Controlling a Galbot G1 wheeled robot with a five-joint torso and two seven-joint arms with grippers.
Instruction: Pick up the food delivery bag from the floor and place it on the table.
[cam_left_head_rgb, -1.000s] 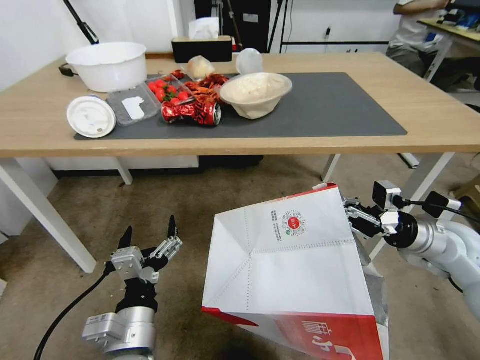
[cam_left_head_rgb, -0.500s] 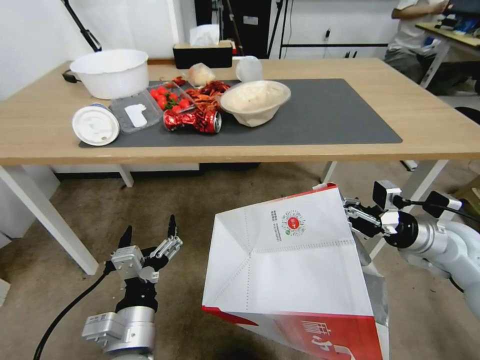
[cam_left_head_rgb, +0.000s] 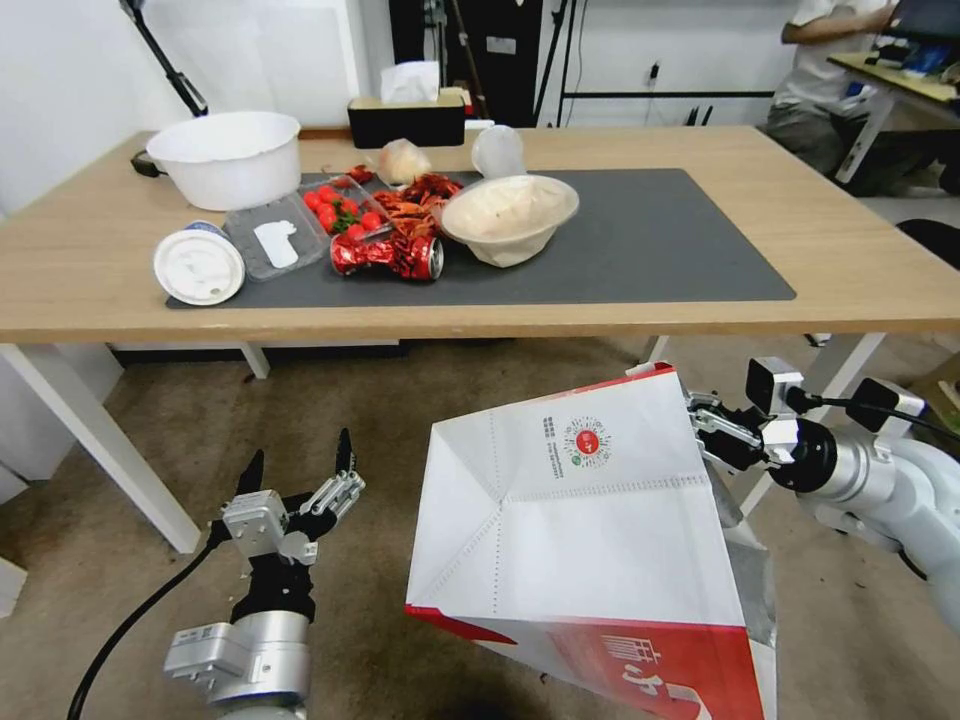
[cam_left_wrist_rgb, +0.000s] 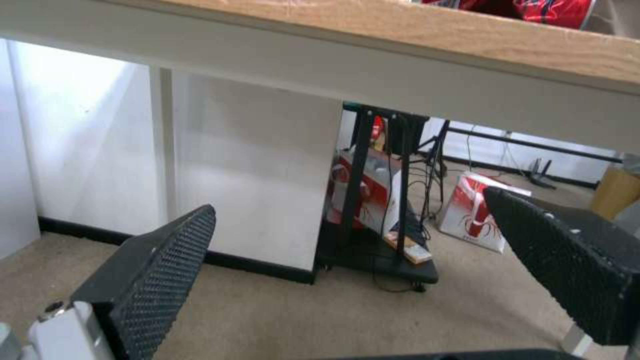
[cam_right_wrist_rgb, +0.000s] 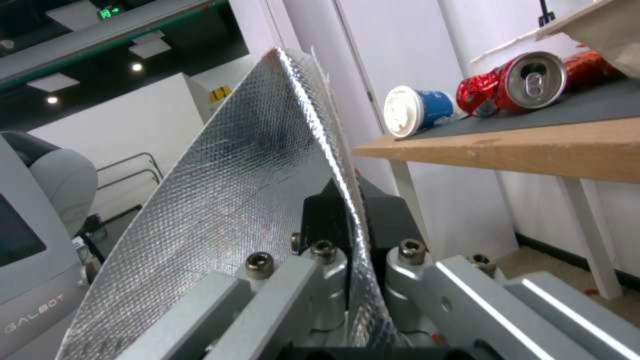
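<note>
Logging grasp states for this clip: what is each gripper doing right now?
Left gripper: open, empty, just below table height.
Right gripper: shut on the food delivery bag, pinching its foil-lined edge.

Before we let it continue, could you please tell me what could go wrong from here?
The right gripper pinches only the thin rim of the bag, so it may slip or tear. The bag hangs tilted below the table edge and could catch it. The left gripper is open, giving no support.
</note>
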